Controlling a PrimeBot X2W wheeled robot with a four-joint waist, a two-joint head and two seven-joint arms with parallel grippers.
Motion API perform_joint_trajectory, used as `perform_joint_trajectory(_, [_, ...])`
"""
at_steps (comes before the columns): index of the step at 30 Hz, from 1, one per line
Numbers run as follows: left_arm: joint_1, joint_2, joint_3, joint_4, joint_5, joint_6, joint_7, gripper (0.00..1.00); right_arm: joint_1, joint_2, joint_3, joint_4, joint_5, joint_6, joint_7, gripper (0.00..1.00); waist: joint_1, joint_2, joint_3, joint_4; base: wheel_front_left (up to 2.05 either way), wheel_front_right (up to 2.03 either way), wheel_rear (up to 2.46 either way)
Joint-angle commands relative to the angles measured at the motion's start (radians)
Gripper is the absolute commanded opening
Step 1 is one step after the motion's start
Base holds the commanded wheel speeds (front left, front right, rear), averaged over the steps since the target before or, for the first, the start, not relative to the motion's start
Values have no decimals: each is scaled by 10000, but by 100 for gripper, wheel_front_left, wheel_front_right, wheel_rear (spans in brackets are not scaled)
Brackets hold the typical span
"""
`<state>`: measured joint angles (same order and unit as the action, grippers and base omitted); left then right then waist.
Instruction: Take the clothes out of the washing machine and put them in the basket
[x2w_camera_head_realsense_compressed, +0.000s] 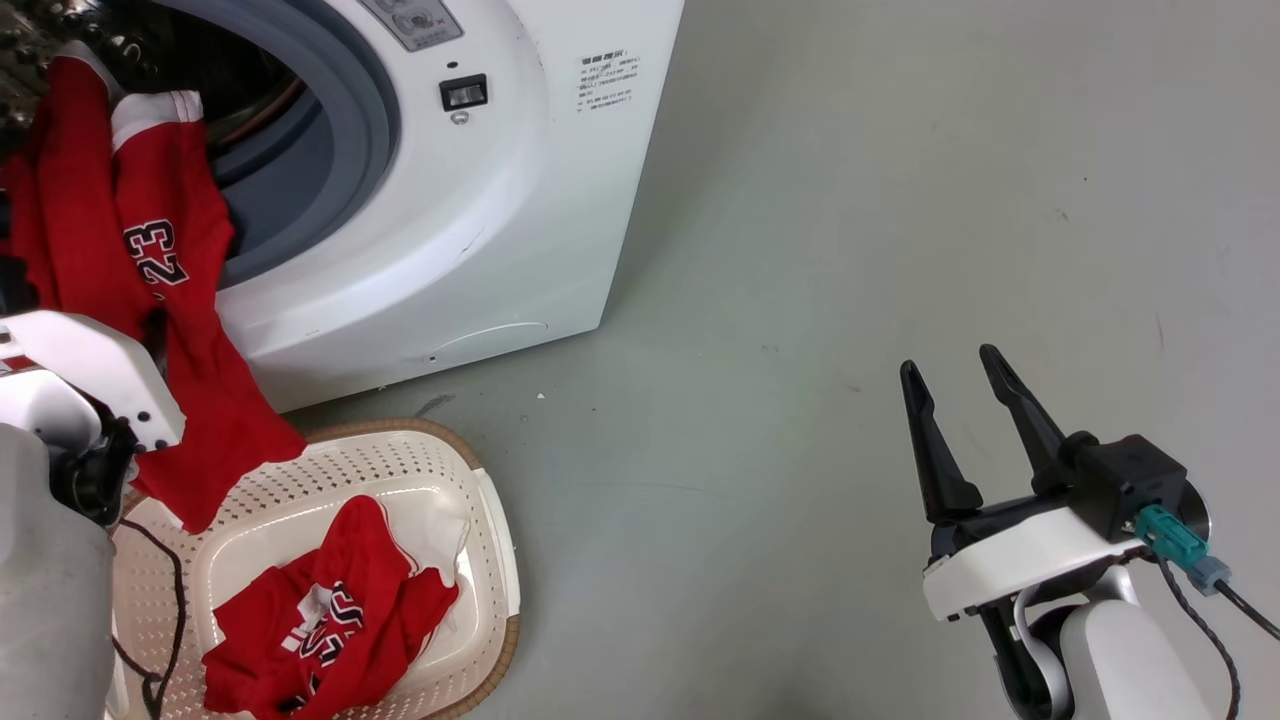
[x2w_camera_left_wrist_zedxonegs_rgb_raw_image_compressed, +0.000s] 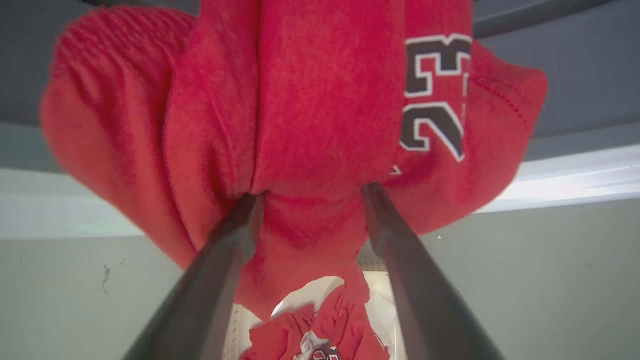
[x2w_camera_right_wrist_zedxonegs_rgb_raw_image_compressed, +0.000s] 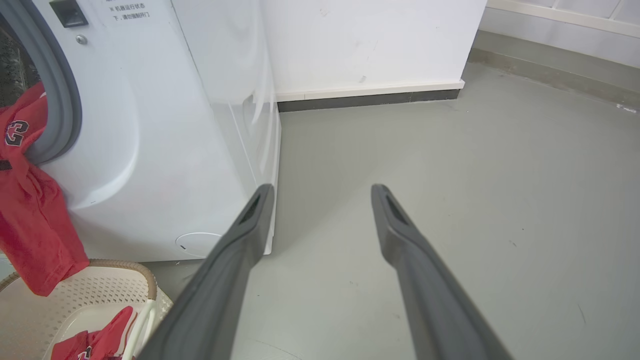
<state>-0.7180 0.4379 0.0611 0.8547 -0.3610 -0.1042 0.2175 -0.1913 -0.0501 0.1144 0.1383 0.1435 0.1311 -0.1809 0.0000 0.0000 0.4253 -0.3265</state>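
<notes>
A red jersey (x2w_camera_head_realsense_compressed: 130, 250) with the number 23 hangs out of the washing machine (x2w_camera_head_realsense_compressed: 480, 220) mouth, and its lower end dangles over the basket (x2w_camera_head_realsense_compressed: 500, 560). In the left wrist view this jersey (x2w_camera_left_wrist_zedxonegs_rgb_raw_image_compressed: 310, 100) covers the tips of my left gripper (x2w_camera_left_wrist_zedxonegs_rgb_raw_image_compressed: 311, 192). Those fingers (x2w_camera_left_wrist_zedxonegs_rgb_raw_image_compressed: 225, 270) stand apart, open, with cloth bunched between them. A second red jersey (x2w_camera_head_realsense_compressed: 340, 610) lies crumpled on the basket floor. My right gripper (x2w_camera_head_realsense_compressed: 948, 358) is open and holds nothing, out over bare floor well right of the machine. The right wrist view shows the right gripper (x2w_camera_right_wrist_zedxonegs_rgb_raw_image_compressed: 324, 187), the machine (x2w_camera_right_wrist_zedxonegs_rgb_raw_image_compressed: 150, 125), the hanging jersey (x2w_camera_right_wrist_zedxonegs_rgb_raw_image_compressed: 25, 200) and the basket rim (x2w_camera_right_wrist_zedxonegs_rgb_raw_image_compressed: 125, 272).
My left arm's white wrist housing (x2w_camera_head_realsense_compressed: 80, 385) sits just left of the basket, and a black cable (x2w_camera_head_realsense_compressed: 170, 590) trails over the basket's edge. Grey floor (x2w_camera_head_realsense_compressed: 850, 250) stretches right of the machine. A white wall with dark skirting (x2w_camera_right_wrist_zedxonegs_rgb_raw_image_compressed: 370, 97) stands behind it.
</notes>
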Motion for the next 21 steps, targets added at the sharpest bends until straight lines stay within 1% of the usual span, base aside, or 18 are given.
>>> perform_joint_trajectory(1, [-345,26,17,3,-18,48,-185,80,-134,-2,-3,53,57,-7,-56,100,0,0,16,-2,0,0,0])
perform_joint_trajectory(2, [-379,59,13,47,-20,41,-285,39,-149,-2,-15,68,51,-7,-72,100,0,0,28,0,0,0,0])
perform_joint_trajectory(3, [-412,64,-4,105,-24,31,-355,0,-160,-1,-20,84,49,-7,-87,100,0,0,29,6,0,0,0])
perform_joint_trajectory(9, [-132,-76,15,440,-143,7,-1096,0,-93,-2,-87,190,-61,-7,-67,100,0,0,-285,143,0,0,0])
perform_joint_trajectory(13, [366,-327,109,624,-374,-53,-1596,0,48,-2,-133,188,-186,-7,34,100,0,0,-707,280,0,0,0])
perform_joint_trajectory(17, [712,-491,95,460,-431,-58,-2235,0,195,-4,-192,93,-310,-7,186,100,0,0,-1141,443,0,0,0])
perform_joint_trajectory(21, [1173,-698,51,135,-346,73,-3037,0,409,-4,-245,-26,-404,-7,335,100,0,0,-1594,604,0,0,0])
